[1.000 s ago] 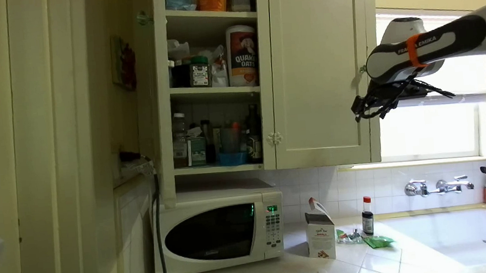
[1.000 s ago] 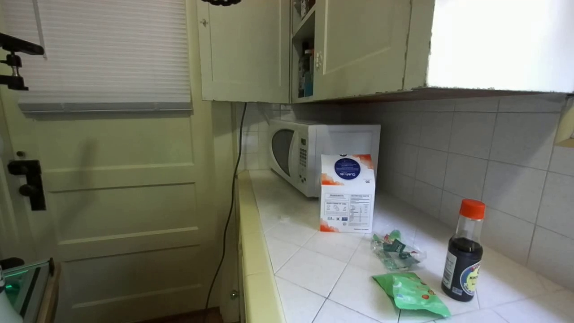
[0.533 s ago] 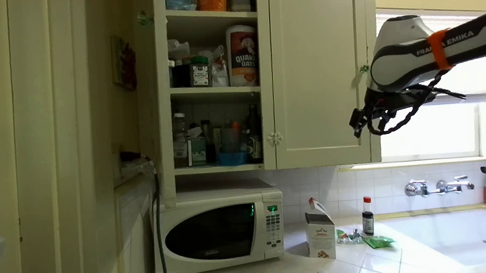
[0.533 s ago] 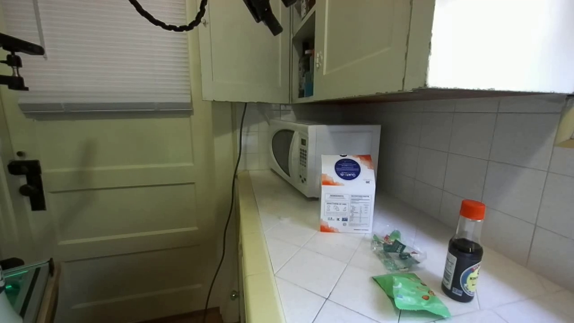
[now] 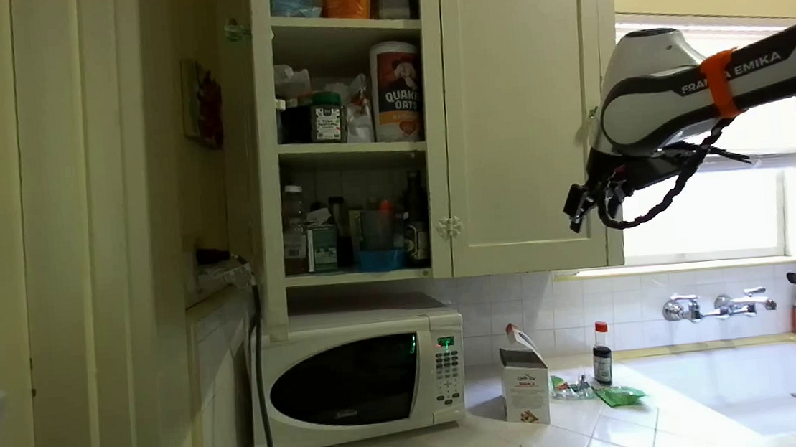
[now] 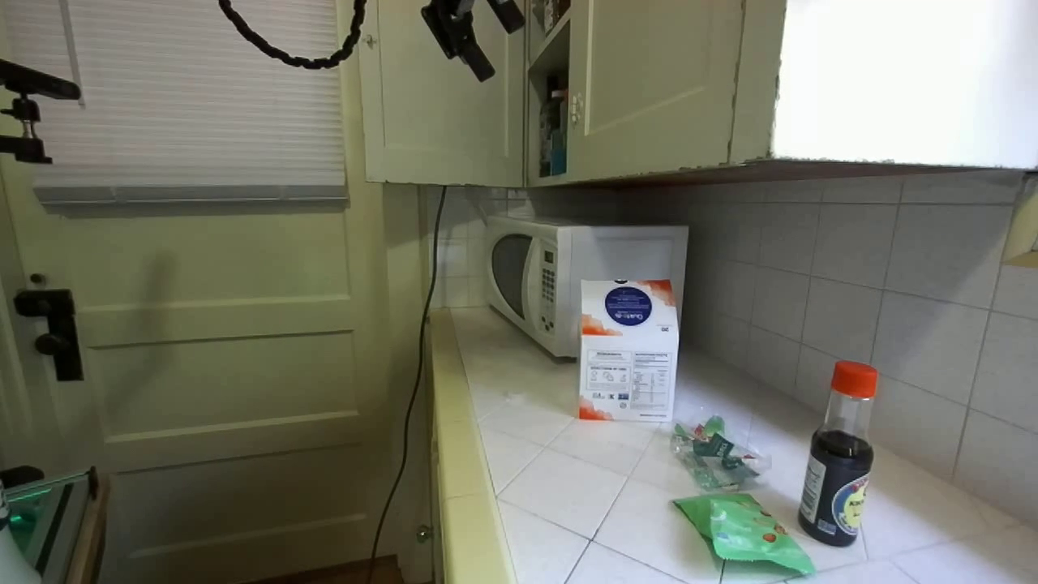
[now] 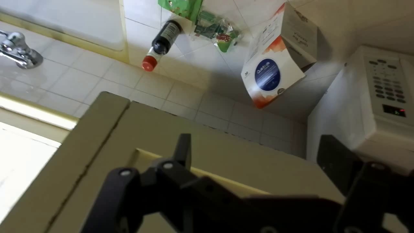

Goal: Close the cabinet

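1. The gripper (image 7: 255,142) is hanging in the air, its two fingers (image 7: 184,150) standing spread apart.
2. The cabinet (image 5: 436,119) is hanging near the gripper; the closed door (image 7: 242,158) is showing behind the fingers in the wrist view.
3. The open door (image 6: 450,113) is standing farther from the gripper, exposing the stocked shelves (image 5: 351,145).
4. On the counter (image 5: 561,440), the microwave (image 5: 358,385), the box (image 5: 526,392) and the bottle (image 5: 602,360) are resting lower than the gripper.

A painted cabinet (image 6: 665,89) shows smooth faces and chipped edges.
The faucet (image 7: 29,58) is polished metal, the counter (image 5: 618,431) glossy tile, the carton (image 6: 628,349) printed card, the packet (image 6: 742,531) crinkled plastic.
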`<state>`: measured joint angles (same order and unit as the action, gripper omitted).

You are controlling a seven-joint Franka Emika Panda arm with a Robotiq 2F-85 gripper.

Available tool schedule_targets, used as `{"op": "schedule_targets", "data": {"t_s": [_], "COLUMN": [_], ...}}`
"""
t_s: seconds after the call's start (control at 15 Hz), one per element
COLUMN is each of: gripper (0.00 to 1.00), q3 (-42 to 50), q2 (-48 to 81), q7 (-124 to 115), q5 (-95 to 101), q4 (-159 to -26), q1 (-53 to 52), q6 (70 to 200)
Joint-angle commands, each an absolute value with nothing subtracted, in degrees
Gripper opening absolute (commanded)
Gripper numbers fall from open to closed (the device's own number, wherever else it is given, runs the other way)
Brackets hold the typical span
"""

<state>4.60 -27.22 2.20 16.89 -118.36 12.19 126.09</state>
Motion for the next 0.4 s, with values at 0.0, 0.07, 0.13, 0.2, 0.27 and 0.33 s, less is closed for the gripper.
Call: {"op": "schedule_targets", "data": {"t_s": [0.0,0.07,0.13,0.2,0.27,0.33], "gripper": [1.00,1.00,1.00,1.00,1.00,1.00], "q3": [3.3,2.6,2.4,2.7,2.2,2.1], "q2": [-23.5,-22.1,-20.9,-23.7,-22.8,-22.6], "q7": [7.8,8.9,10.8,7.1,6.9,6.7], "q5": [16.4,16.4,15.0,16.7,16.6,16.7], "q4": [-115.9,-115.3,-114.4,-116.6,-116.1,-116.0], "q1": [7.0,5.6,3.7,5.8,5.0,4.9], "q6": [126.9,127.2,126.9,126.6,126.6,126.6]}}
